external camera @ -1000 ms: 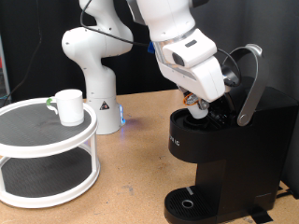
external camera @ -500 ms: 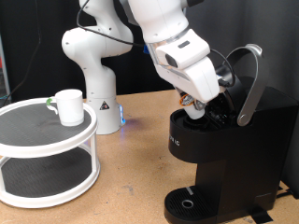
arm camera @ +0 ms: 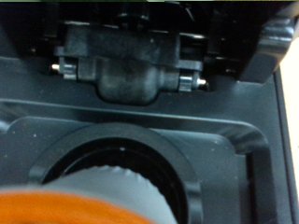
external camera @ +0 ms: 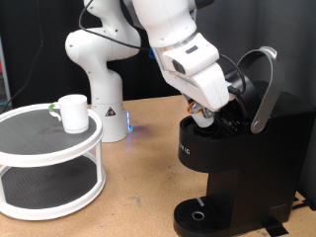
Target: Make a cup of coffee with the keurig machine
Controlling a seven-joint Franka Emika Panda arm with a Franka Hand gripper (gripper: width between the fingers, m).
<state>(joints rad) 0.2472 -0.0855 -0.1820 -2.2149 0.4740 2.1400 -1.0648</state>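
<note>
Jaws [external camera: 205, 112] seemingly inside keurig machine [external camera: 242, 173]

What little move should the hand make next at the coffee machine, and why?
Probably ease the pod straight down into the round chamber and let go. The machine has its lid handle raised, the hand sits right at the open top, and the wrist view shows the pod just over the chamber. The cup waits on the white stand.

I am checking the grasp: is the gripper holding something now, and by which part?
Yes, the coffee pod, by its body. The gripper is down at the open top of the keurig machine. The cup stands apart on the white stand.
</note>
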